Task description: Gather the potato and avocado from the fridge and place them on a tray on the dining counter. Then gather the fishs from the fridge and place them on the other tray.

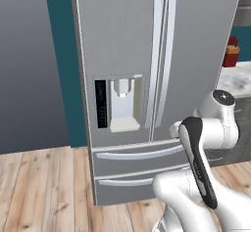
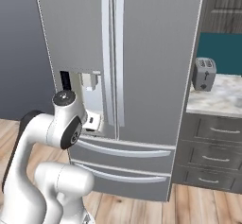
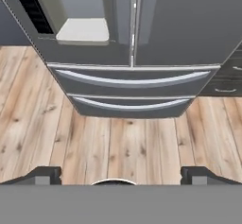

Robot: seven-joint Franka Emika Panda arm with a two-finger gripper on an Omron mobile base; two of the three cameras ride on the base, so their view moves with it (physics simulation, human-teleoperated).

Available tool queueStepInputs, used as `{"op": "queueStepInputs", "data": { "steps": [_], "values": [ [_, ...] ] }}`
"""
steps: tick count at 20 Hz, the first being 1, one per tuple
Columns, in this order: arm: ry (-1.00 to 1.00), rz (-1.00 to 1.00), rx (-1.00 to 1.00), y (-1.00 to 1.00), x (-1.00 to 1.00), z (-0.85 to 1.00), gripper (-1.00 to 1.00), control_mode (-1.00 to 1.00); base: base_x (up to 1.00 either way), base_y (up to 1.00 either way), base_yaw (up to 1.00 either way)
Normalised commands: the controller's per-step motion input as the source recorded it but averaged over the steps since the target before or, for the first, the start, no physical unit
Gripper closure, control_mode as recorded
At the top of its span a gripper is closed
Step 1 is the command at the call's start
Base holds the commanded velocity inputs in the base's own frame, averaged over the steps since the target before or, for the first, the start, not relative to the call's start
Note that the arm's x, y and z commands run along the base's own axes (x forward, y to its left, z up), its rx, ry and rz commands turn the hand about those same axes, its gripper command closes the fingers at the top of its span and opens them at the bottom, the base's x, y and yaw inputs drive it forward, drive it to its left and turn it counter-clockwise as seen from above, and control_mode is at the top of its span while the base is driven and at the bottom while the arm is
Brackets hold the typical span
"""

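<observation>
The tall grey steel fridge (image 1: 122, 40) (image 2: 151, 53) stands right in front of me with both upper doors shut and its two lower drawers (image 3: 132, 83) pushed in. Its water dispenser panel (image 1: 122, 104) sits in the left door. My gripper (image 3: 122, 176) is open, with nothing between its fingertips (image 3: 47, 175). It hangs over the wooden floor a short way in front of the drawers. The potato, avocado and fish are hidden, and both trays and the dining counter are out of view.
To the fridge's right runs a marbled counter (image 2: 222, 98) with a toaster (image 2: 204, 74) and a red container (image 1: 231, 52), over dark drawer cabinets (image 2: 212, 157). A dark grey wall (image 1: 29, 64) stands to the left. Wood floor (image 3: 118, 142) lies open before the fridge.
</observation>
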Motion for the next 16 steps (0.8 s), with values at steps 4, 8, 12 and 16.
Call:
{"op": "queueStepInputs", "data": {
  "steps": [4, 8, 12, 16],
  "values": [
    [-0.11, -0.05, -0.02, -0.28, 0.06, -0.01, -1.0, -1.0, 0.0, 0.0, 0.0],
    [-0.14, -0.05, 0.0, -0.18, 0.32, 0.07, -1.0, -1.0, 0.0, 0.0, 0.0],
    [-0.08, -0.03, 0.0, -0.08, 0.43, 0.13, -1.0, -1.0, 0.0, 0.0, 0.0],
    [0.0, -0.09, 0.0, 0.0, 0.52, 0.23, -1.0, -1.0, 0.0, 0.0, 0.0]
  ]
}}
